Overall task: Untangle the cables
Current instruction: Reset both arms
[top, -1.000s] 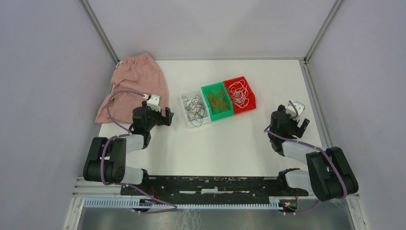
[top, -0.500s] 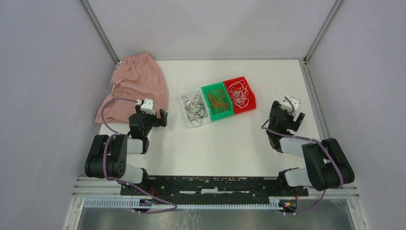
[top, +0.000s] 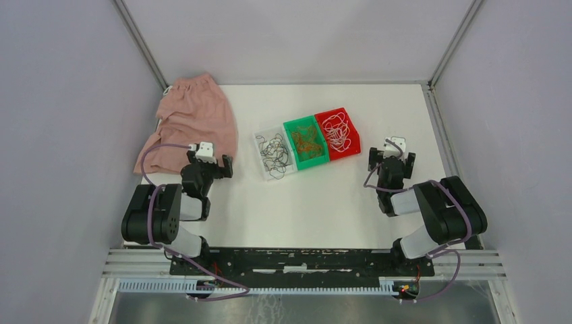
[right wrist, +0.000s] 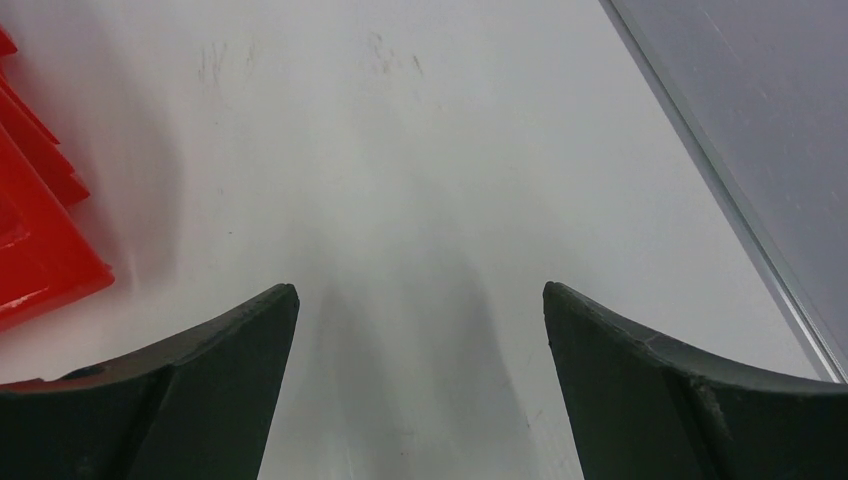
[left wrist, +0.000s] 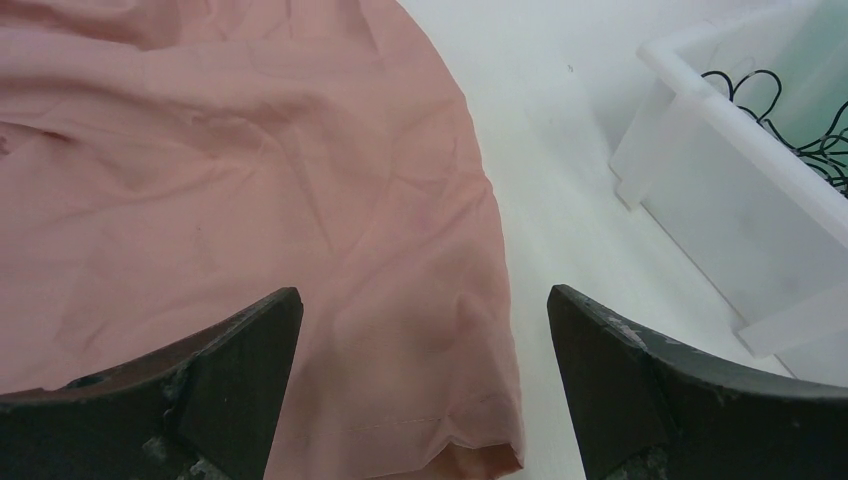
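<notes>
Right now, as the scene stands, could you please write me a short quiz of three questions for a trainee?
1. True or false: the left gripper is shut on the pink cloth.
2. Which colour of bin holds the white cables? A) white B) green C) red
3. Which gripper has the red bin at the edge of its wrist view?

Key: 1. False, its jaws stand open. 2. C. 3. The right gripper.

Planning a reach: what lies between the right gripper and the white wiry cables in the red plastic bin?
Top view: between right gripper and white cables, only bare white tabletop and the red bin's side wall.
</notes>
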`<state>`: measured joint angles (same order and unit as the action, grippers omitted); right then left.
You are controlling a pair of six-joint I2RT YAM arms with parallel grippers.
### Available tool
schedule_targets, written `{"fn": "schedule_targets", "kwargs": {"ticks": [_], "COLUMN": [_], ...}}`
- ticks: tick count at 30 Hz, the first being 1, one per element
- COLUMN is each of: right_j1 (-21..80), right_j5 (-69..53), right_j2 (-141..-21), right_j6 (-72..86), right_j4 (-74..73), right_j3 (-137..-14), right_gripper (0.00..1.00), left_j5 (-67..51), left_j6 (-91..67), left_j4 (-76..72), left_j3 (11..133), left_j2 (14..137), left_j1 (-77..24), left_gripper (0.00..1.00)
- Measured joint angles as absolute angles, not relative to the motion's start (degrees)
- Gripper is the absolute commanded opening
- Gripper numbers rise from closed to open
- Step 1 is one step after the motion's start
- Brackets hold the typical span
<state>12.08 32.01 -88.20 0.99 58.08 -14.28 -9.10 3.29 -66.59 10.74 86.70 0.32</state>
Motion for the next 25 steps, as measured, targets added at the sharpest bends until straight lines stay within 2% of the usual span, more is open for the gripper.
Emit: {"fn": "schedule_targets", "kwargs": {"ticks": [25], "right_j1": [9.6], "right_j5": [28.4], "right_j2": [-88.2], "right_j6": [1.8], "right_j4": [52.9], "right_j3": [-17.1], "right_gripper": [0.99], "left_j5": [-8.9], "left_j6": [3.3], "left_j4": [-66.2], "left_j3": [10.9], "left_j2": [86.7], "left_j1": [0.3], "left_gripper": [0.99]}}
